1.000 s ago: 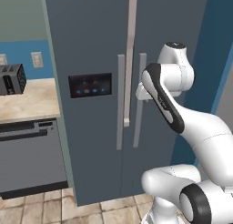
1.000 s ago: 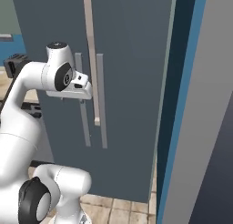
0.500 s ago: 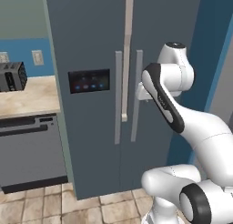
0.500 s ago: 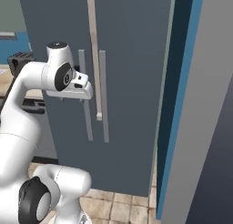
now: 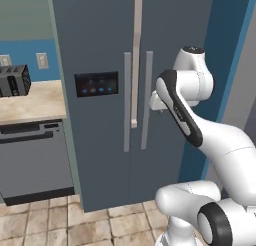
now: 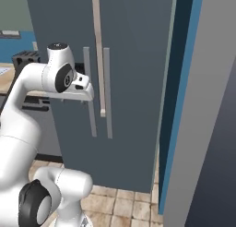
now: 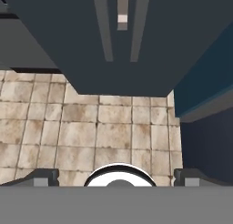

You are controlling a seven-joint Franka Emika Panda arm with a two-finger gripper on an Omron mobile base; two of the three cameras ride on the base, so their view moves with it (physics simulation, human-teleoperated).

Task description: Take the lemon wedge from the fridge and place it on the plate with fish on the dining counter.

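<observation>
Dark slate-grey fridge (image 5: pixel 130 90) seen straight ahead, both doors closed, long grey handles (image 5: pixel 136 100) side by side at centre seam. White arm folded in front of right door, gripper (image 7: pixel 117 178) aimed down at beige floor tiles (image 7: pixel 91 136); fingertips (image 7: pixel 41 176) seen set well apart, nothing held between. Handles not yet touched. Toaster (image 5: pixel 12 81) on worktop and dishwasher (image 5: pixel 32 160) noted to left. Lemon wedge judged inside closed fridge. Task judged barely begun: door opening, wedge pickup, carry to plate all left.
</observation>
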